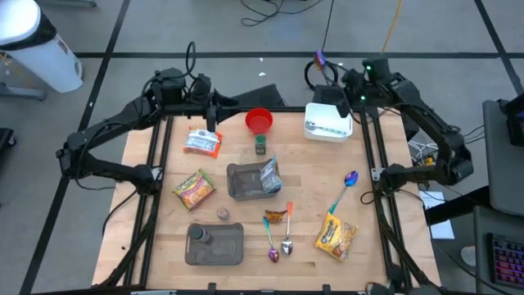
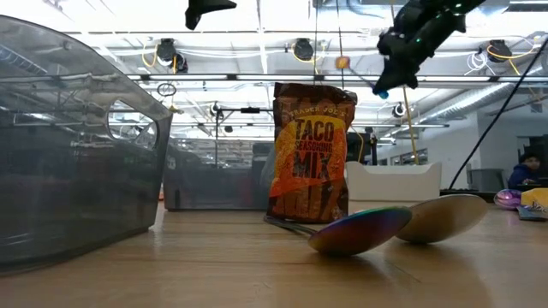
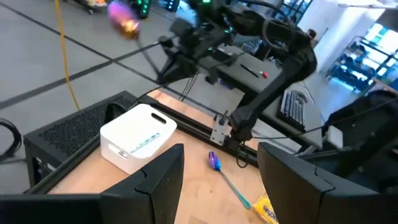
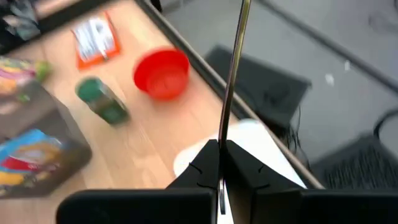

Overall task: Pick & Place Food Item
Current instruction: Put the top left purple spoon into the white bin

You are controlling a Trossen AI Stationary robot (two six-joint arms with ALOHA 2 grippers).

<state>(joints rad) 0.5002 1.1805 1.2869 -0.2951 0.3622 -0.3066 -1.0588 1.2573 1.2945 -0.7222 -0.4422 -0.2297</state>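
High view: yellow snack packet (image 1: pixel 336 237) flat on near right of wooden table (image 1: pixel 155 246), nobody touching it. Iridescent metal spoons (image 1: pixel 278 238) just left of it. Farther back, right gripper (image 1: pixel 335 95) up over white rectangular container (image 1: pixel 328 121), clamped tight on thin purple-tipped spoon handle (image 4: pixel 233 68). Left gripper (image 1: pixel 214 108) parked over back edge, fingers apart, empty.

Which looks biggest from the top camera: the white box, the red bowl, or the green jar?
Biggest to smallest in the high view:
1. white box
2. red bowl
3. green jar

All stand on the table, so the order is fair.
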